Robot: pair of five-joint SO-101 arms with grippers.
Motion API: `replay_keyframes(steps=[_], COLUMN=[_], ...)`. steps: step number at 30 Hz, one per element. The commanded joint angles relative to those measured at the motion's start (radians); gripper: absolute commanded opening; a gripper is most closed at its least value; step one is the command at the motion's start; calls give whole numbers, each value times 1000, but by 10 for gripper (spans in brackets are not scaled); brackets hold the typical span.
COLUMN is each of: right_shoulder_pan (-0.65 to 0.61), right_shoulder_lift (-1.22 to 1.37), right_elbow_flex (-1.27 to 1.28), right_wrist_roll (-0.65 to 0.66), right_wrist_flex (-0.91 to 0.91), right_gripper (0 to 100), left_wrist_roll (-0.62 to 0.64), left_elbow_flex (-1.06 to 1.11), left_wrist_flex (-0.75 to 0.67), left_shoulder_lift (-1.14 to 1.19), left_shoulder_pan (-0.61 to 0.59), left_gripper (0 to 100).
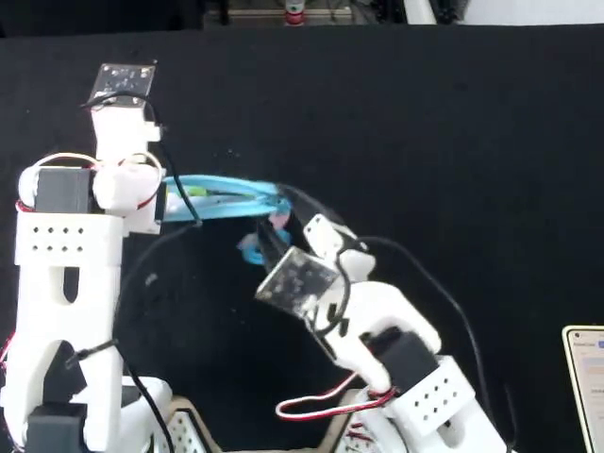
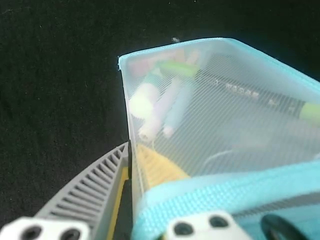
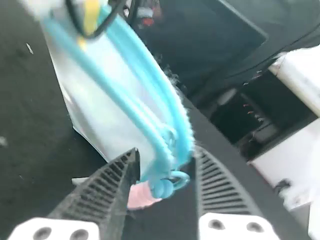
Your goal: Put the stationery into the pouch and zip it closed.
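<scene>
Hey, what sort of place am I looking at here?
Probably a robotics lab bench: a white left arm and right arm stand side by side at a black-covered table, handling a see-through pouch of pens.

A black cloth (image 1: 453, 142) covers the table from side to side, matte and a little dusty. On the cloth, at its near right corner, lies a flat device (image 1: 587, 382) like a phone, with a pale lit screen and a light frame; part of it runs past the edge of the high view. Beyond the cloth's far edge, about midway along it, stands a small red and white object (image 1: 294, 11), too small to tell what it is. Past the cloth's far right corner lies a white surface (image 1: 533, 9). A pale speck (image 2: 174, 39) sits on the cloth.
</scene>
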Motion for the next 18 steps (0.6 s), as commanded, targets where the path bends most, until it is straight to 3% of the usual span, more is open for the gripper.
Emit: replay_keyframes(steps=[1, 7, 15, 18], right_shoulder_pan=[-25, -21, 101, 100], right_shoulder_lift=[-2, -10, -2, -2], right_elbow_flex=[-81, -133, -243, -246], right_wrist_roll=[75, 68, 68, 43], right_wrist_flex=[34, 133, 262, 298], right_gripper=[18, 11, 16, 77], left_wrist_roll=[-2, -2, -2, -3], left_elbow_flex=[44, 44, 15, -22], left_wrist_flex=[9, 9, 11, 11], left_shoulder_lift=[12, 12, 12, 12], left_shoulder_pan=[-16, -16, -8, -5], left_gripper=[30, 30, 30, 30])
